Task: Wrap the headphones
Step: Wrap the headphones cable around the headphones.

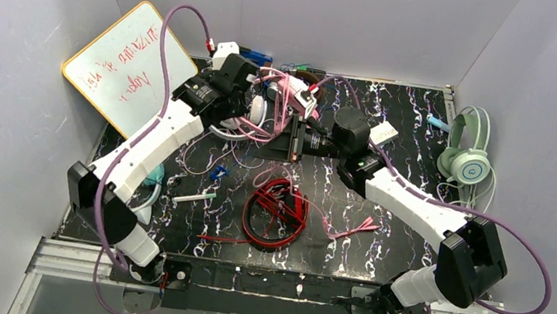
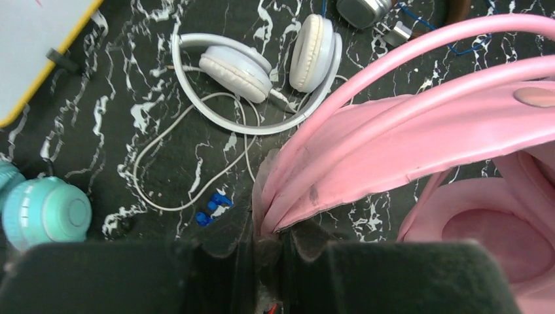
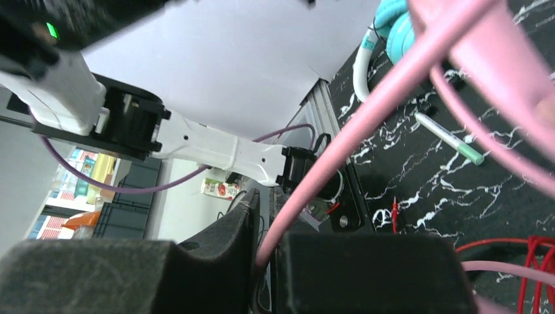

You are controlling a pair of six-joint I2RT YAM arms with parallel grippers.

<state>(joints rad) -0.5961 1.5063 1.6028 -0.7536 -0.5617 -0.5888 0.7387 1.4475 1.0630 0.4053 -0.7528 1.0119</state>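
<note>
My left gripper (image 2: pixel 268 230) (image 1: pixel 249 96) is shut on the headband of the pink headphones (image 2: pixel 419 124) (image 1: pixel 278 90), holding them above the table's far middle. My right gripper (image 3: pixel 265 226) (image 1: pixel 290 137) sits just right of them, its jaws part open around the pink cord (image 3: pixel 366 118), not yet closed on it. The cord's loose end (image 1: pixel 365 224) lies on the table. White headphones (image 2: pixel 262 65) lie under the left gripper. A red cable sits coiled near the front middle. Mint green headphones (image 1: pixel 467 156) rest at the right edge, and teal headphones lie at the left.
A whiteboard (image 1: pixel 128 68) leans at the back left. A marker (image 1: pixel 194 196) and a small blue piece (image 2: pixel 213 209) lie on the black marbled table (image 1: pixel 415 111). A small white box (image 1: pixel 384 133) sits behind the right arm. Grey walls close in on three sides.
</note>
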